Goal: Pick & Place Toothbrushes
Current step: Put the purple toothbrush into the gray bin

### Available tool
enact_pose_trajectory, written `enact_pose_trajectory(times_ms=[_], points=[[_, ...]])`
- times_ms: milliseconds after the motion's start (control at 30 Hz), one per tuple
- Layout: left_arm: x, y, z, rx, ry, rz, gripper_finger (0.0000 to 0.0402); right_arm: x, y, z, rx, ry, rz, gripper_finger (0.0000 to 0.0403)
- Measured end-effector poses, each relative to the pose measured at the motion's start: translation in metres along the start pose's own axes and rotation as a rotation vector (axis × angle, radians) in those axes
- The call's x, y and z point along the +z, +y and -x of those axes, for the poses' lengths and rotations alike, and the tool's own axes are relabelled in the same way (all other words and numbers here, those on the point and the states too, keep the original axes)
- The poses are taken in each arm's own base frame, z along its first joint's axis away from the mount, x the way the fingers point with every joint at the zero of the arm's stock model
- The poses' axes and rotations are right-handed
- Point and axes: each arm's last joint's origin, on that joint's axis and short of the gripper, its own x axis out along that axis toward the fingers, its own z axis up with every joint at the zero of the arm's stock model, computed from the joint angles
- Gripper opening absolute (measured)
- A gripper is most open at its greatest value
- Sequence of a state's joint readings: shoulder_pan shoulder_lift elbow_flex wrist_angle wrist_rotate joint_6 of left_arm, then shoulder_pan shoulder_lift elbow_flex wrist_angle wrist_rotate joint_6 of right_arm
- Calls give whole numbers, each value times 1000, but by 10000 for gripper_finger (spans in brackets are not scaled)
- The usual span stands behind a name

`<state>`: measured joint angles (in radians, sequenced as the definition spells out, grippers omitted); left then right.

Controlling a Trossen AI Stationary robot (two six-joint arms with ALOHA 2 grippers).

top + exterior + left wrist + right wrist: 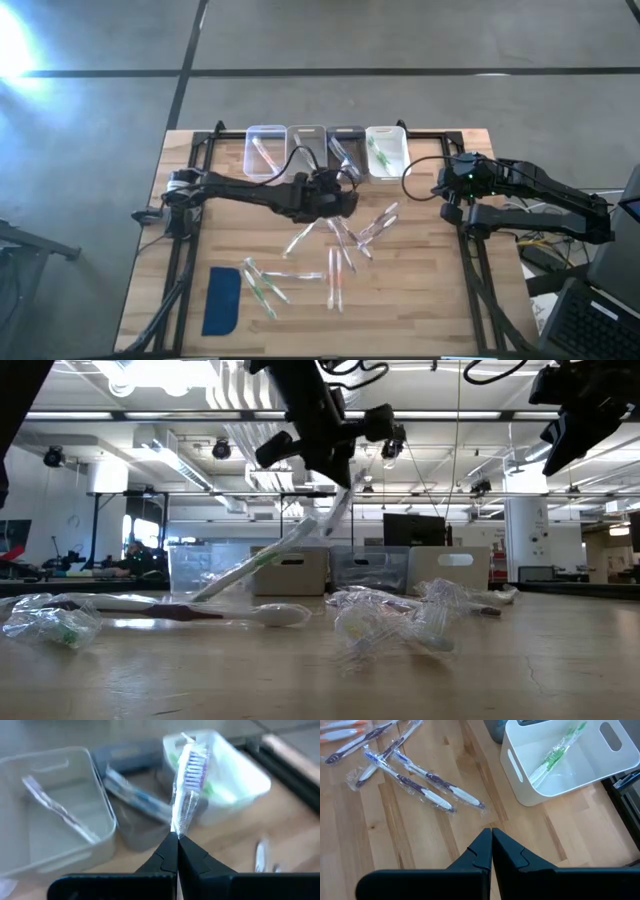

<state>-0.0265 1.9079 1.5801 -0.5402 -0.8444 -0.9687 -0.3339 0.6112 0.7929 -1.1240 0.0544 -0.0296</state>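
Several wrapped toothbrushes [340, 250] lie scattered on the wooden table's middle and near left [262, 285]. My left gripper [349, 190] hangs over the table's middle, just short of the bins, shut on one clear-wrapped toothbrush [187, 780] with purple bristles. Four small bins stand in a row at the far edge: a clear one [265, 150], a grey one [307, 145], a dark one [345, 143] and a white one [386, 150]. The white bin holds a green toothbrush [555, 755]. My right gripper [491, 834] waits shut at the table's right, near the white bin, holding nothing. My left gripper pinches the wrapped toothbrush by its neck between the two fingertips [167, 851]. The fingers slant down toward the far edge and lie along the brush. It sticks out past them, bristle head [194, 765] farthest, and is lifted clear of the table [335, 510].
A flat dark-blue pad [222, 300] lies at the near left. The clear bin [55, 820] and the dark bin [135, 805] each hold a wrapped toothbrush. Black frame rails [190, 170] run along the table's left and right sides. Cables loop above the arms.
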Motion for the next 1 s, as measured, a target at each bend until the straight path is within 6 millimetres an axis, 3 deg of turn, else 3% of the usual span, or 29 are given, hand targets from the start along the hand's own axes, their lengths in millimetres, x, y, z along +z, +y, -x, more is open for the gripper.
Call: enact_pose_trajectory(times_ms=[367,767,1000], points=[[50,10,-19,63,-121,312,0,0,0,0,0,0,0,8],[86,58,-70,179,-100,582,0,0,0,0,0,0,0,8],[93,89,-91,276,-66,680,0,0,0,0,0,0,0,8]])
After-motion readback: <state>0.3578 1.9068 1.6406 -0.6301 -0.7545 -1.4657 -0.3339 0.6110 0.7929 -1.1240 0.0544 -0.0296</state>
